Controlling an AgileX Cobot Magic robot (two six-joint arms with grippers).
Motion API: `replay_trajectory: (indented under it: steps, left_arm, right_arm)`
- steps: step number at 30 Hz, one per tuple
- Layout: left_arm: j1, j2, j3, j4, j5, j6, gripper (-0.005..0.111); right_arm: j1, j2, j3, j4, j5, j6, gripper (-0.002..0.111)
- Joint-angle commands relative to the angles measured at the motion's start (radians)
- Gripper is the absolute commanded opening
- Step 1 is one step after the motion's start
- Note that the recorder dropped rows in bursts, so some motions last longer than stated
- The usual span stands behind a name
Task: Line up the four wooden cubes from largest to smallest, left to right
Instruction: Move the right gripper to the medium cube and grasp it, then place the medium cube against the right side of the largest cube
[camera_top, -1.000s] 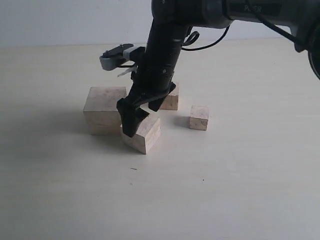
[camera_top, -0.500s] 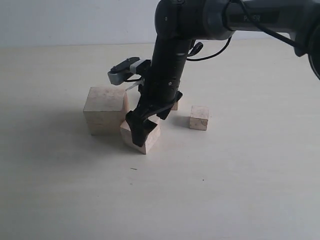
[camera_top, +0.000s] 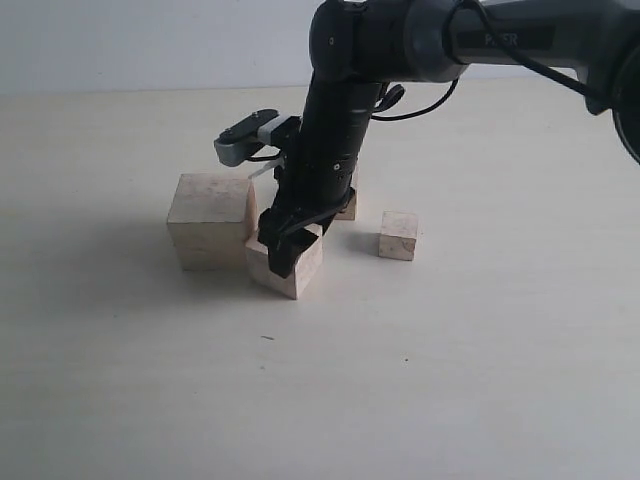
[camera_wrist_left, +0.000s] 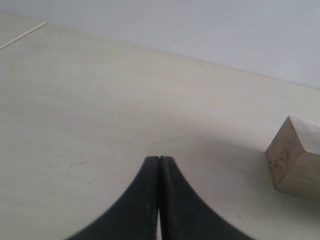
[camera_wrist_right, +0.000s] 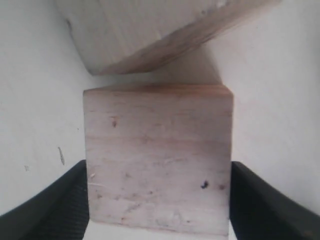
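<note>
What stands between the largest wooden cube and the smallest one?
The second-largest cube, its sides clamped by the right tool; the exterior view shows it. A third cube sits farther back, mostly hidden by the arm.

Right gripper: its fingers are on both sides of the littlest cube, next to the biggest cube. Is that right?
No. The right gripper straddles a bigger cube, not the littlest cube, which sits alone further right. The exterior view shows it. The rest is right: it's next to the biggest cube.
</note>
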Motion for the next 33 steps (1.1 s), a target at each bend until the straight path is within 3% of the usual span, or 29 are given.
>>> replay_trajectory:
  steps: [1, 8, 20, 33]
  left_arm:
    - [0.0, -0.005, 0.003, -0.008, -0.008, -0.001, 0.0]
    - [0.0, -0.005, 0.003, -0.008, -0.008, -0.001, 0.0]
    - [0.0, -0.005, 0.003, -0.008, -0.008, -0.001, 0.0]
    - [0.0, -0.005, 0.003, -0.008, -0.008, -0.001, 0.0]
  right_arm:
    - [0.001, -0.005, 0.005, -0.028, -0.007, -0.003, 0.004]
    - [0.001, -0.005, 0.005, -0.218, -0.011, -0.085, 0.0]
    - [-0.013, 0.021, 0.005, -0.121, -0.083, -0.556, 0.0]
    - [-0.013, 0.106, 0.005, -0.027, -0.165, -0.59, 0.0]
